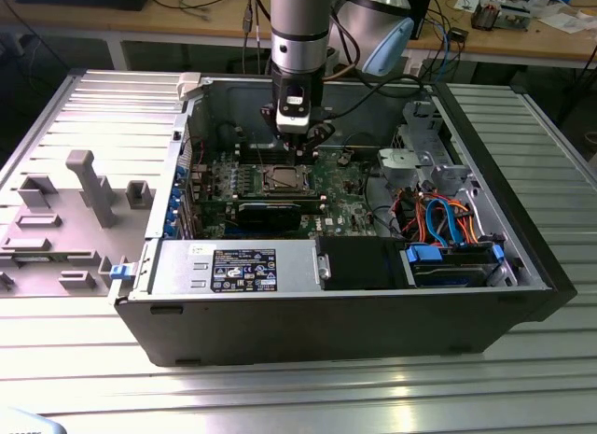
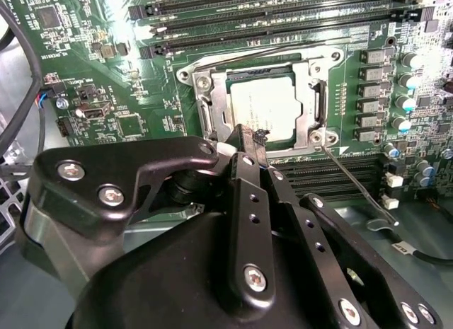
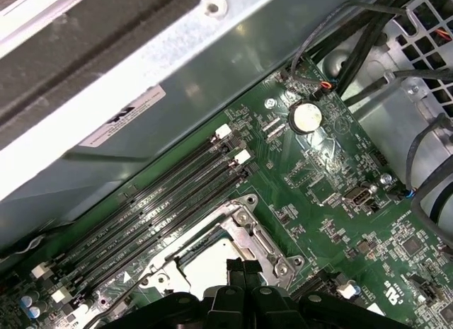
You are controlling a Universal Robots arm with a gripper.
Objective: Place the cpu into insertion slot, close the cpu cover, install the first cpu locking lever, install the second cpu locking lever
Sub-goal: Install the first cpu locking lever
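Observation:
The cpu [image 2: 263,108] lies flat in the insertion slot [image 2: 195,78], its silvery top showing through the window of the cpu cover [image 2: 216,106], which lies down over it. One thin wire locking lever [image 2: 350,177] sticks out from a socket corner, away from the cover. Another wire lever [image 2: 248,54] runs along the socket's side by the memory slots. My gripper [image 2: 249,136] is shut with nothing between its black fingers and hovers at the socket's edge. In the first wrist view the gripper [image 3: 242,267] sits over the cpu [image 3: 205,267]. In the exterior view the gripper [image 1: 298,152] hangs just above the socket [image 1: 284,179].
The green board [image 1: 340,187] lies inside an open grey computer case [image 1: 326,313] on a ribbed metal table. Long black memory slots [image 2: 269,18] flank the socket. Bundled orange and blue cables [image 1: 438,219] and a drive cage fill the exterior view's right. A grey fixture board with raised holders lies at the left.

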